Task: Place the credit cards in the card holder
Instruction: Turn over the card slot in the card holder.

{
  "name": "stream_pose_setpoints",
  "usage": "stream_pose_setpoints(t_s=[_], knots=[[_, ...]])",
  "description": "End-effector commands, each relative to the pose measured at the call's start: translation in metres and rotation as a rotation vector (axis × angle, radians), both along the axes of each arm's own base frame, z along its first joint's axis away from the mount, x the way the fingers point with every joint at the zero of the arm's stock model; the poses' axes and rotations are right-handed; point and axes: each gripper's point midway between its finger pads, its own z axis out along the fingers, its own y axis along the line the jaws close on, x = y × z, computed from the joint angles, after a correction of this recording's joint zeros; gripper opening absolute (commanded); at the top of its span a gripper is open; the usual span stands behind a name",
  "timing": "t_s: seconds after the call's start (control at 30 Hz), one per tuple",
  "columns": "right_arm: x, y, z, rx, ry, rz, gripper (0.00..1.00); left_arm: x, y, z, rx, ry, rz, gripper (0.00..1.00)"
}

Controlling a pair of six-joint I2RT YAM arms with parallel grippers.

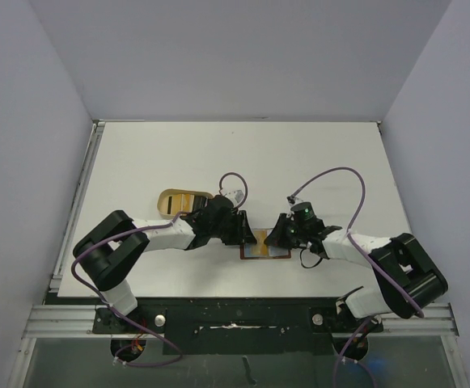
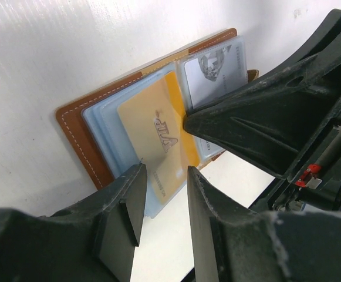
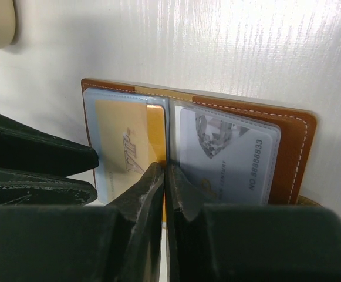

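**Both pairs of fingers at the open card holder**

Nearest to the lens in the right wrist view, the right fingers (image 3: 164, 188) fill the bottom centre of the frame. They are pressed together with no gap to see, and their tips meet the middle fold of the card holder (image 3: 293, 147). Whether a thin plastic leaf is caught between them, the picture does not show.

In the left wrist view the left fingers (image 2: 139, 200) stand at the bottom of the frame with a narrow gap between them. Nothing is clamped there. The lower end of the gold card (image 2: 155, 138) shows through the gap, behind the fingers. Whether they touch it cannot be told.

The card holder lies open and flat on the white desk (image 1: 299, 162). In the top view it is at the lower centre, between the ends of the two arms. Its brown leather shows as a border around the clear sleeves (image 2: 100, 126). The gold card sits in a sleeve on one half, and a grey card (image 2: 214, 70) with a printed number sits in a sleeve on the other half. In the right wrist view the gold card is left of the fold and the grey card is right of it.

In the left wrist view the right fingers come in from the right of the frame, and their tip rests at the inner edge of the gold card.

A tan tray (image 1: 182, 202) with rounded ends lies on the desk, above and left of the card holder and apart from it. Something dark lies in it, too small to name.
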Motion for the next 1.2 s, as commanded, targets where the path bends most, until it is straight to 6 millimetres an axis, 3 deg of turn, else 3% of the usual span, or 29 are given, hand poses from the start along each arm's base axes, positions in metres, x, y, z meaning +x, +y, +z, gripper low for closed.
stream_pose_setpoints(t_s=[0.0, 0.67, 0.97, 1.17], knots=[[-0.015, -0.007, -0.022, -0.041, 0.055, -0.002, 0.04, 0.009, -0.006, 0.005, -0.025, -0.043, 0.014, 0.33], [-0.019, -0.007, -0.031, -0.037, 0.076, -0.004, 0.02, 0.018, 0.022, 0.005, 0.095, -0.084, 0.13, 0.35], [-0.019, -0.007, -0.031, -0.035, 0.077, -0.004, 0.02, 0.013, 0.009, 0.005, 0.019, -0.062, 0.092, 0.35], [-0.02, -0.008, -0.032, -0.037, 0.08, -0.005, 0.02, 0.015, 0.01, 0.01, 0.03, -0.068, 0.103, 0.33]])
